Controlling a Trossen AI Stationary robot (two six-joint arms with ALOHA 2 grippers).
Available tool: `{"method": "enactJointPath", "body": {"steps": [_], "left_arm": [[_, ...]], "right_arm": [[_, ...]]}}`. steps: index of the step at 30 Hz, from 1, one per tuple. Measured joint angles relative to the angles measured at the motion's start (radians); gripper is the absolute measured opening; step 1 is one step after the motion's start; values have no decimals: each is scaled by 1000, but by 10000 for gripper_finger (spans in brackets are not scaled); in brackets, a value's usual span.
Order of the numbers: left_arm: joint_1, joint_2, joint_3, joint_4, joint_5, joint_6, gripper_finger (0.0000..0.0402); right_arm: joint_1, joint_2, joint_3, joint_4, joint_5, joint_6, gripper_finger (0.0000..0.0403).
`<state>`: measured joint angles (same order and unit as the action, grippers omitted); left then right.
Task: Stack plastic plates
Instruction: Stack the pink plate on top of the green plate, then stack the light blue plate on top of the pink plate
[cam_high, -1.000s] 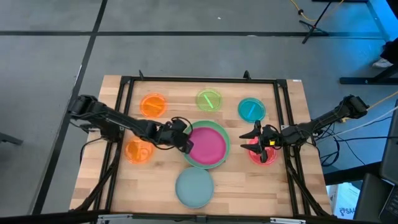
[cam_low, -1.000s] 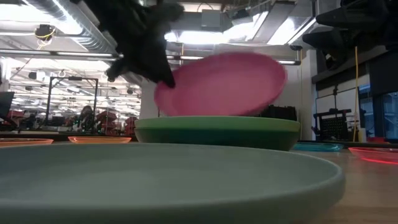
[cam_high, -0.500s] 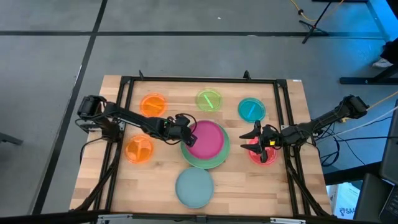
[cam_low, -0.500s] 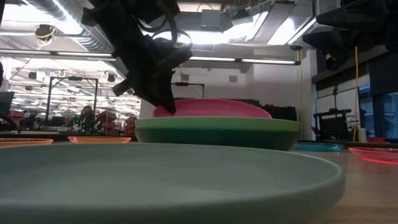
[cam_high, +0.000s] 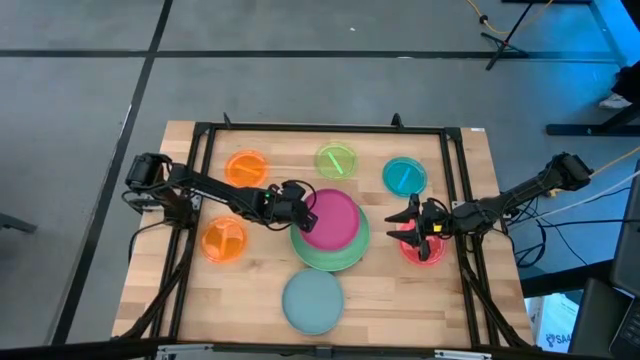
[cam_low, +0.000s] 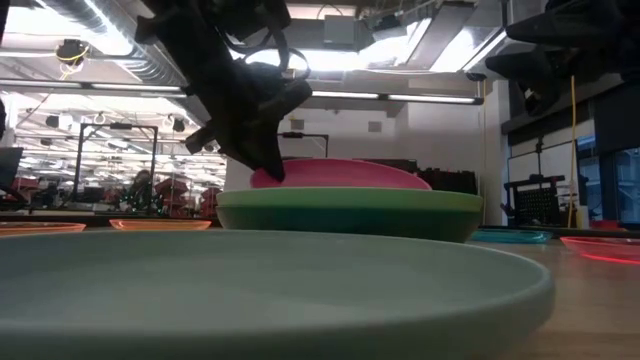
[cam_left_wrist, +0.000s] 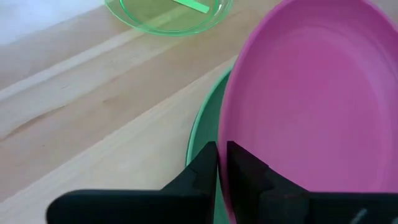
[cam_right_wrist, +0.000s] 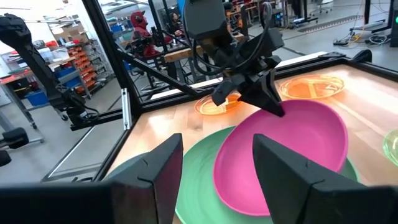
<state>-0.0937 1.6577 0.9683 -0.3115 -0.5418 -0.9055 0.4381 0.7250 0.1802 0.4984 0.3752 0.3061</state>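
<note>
Left gripper (cam_high: 300, 207) pinches the left rim of the magenta plate (cam_high: 333, 221), its dark fingers (cam_left_wrist: 211, 177) pressed on either side of that edge. The magenta plate lies inside the large green plate (cam_high: 345, 258) at the middle of the table (cam_high: 450, 300), sitting toward the green plate's far left so a wider crescent of green shows on the near right. In the low view the magenta plate (cam_low: 345, 174) rests low and nearly level in the green one (cam_low: 350, 208); a second ago it was tipped up high above it, and over the last half second it has barely shifted.

This stack all but touches the pale blue-grey plate (cam_high: 312, 301) at the near edge, and bare wood lies open toward the lime plate (cam_high: 337, 160) and teal plate (cam_high: 404, 176) on the far side. Two orange plates sit left: one far (cam_high: 246, 168), one nearer (cam_high: 224, 241), the left arm reaching across between them from the table's left edge, stretched low with the wrist angled down onto the rim.

Right gripper (cam_high: 418, 226) hovers over the red-pink plate (cam_high: 425, 249) at the right, fingers (cam_right_wrist: 155, 171) spread apart and holding nothing, its arm coming in from the right edge, unchanged from a second ago.
</note>
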Motion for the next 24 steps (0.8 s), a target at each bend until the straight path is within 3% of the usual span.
{"method": "enactJointPath", "body": {"steps": [4, 13, 24], "left_arm": [[0, 0, 0, -7, 8, 3, 39], [0, -6, 0, -33, 41, 42, 128], [-116, -56, 78, -28, 66, 155, 136]], "right_arm": [[0, 0, 0, 0, -1, 0, 188], [0, 0, 0, -9, -1, 0, 188], [0, 0, 0, 26, -1, 0, 188]]}}
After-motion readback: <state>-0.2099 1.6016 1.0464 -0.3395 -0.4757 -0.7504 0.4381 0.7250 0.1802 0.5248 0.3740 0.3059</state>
